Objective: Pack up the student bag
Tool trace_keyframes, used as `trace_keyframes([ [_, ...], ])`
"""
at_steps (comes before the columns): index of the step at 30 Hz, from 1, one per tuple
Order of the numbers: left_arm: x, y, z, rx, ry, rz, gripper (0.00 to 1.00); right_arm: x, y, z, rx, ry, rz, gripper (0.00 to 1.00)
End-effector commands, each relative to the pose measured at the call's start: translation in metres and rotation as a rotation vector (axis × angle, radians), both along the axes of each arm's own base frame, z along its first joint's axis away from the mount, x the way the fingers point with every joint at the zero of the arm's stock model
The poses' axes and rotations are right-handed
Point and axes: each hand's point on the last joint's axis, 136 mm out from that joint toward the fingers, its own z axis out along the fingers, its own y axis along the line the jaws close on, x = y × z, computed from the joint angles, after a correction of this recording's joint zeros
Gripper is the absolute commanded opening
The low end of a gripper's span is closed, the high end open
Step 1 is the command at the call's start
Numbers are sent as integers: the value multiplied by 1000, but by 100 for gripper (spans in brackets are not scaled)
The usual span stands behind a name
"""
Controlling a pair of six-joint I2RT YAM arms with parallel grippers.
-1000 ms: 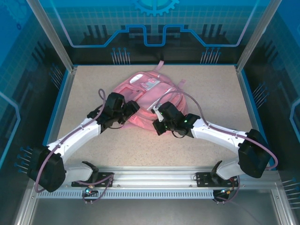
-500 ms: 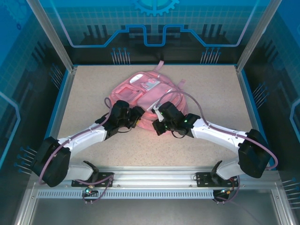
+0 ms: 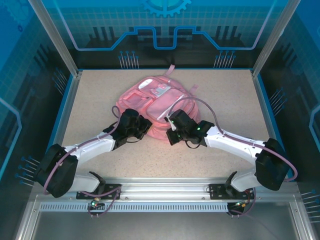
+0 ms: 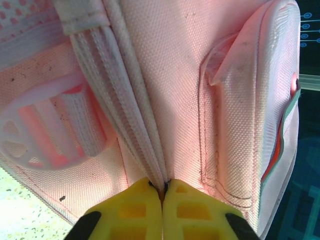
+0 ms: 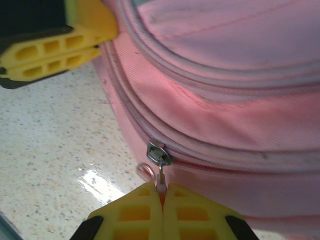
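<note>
Both claws are gripping the bag [image 3: 159, 92] at its near edge, mid-worktop [image 3: 95, 95].
The right claw [image 5: 161, 194] is pinching the zip pull [image 5: 159, 156], fully closed; the left claw [image 4: 163, 189] is clamping a seam [image 4: 135, 125] just beside it, bracing. The zip track is running between them, so the pull likely goes away from the left claw. A second ago the left claw was open and farther back.

zip pull [image 5: 160, 175] tip hidden within right hand [image 5: 161, 194], student bag [image 5: 225, 100] cropped
</note>
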Motion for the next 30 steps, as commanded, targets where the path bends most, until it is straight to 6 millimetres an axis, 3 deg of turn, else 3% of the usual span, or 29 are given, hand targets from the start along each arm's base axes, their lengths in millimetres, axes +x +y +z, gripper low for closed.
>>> trace_keyframes([
  [1,5,15,-11,81,-13,38,0,-3,-35,7,-95,19,-93,0],
  [8,5,31,-10,116,-16,45,0,9,-106,-5,-274,33,-260,0],
  [11,4,37,-8,139,-17,35,0,16,-112,-3,-257,44,-275,0],
  [17,0,57,-7,193,12,36,0,5,-43,11,6,95,-44,0],
  [24,-30,86,26,293,17,2,54,-5,38,33,284,175,145,0],
  [30,-63,103,32,298,56,39,65,-1,94,46,402,218,212,0],
])
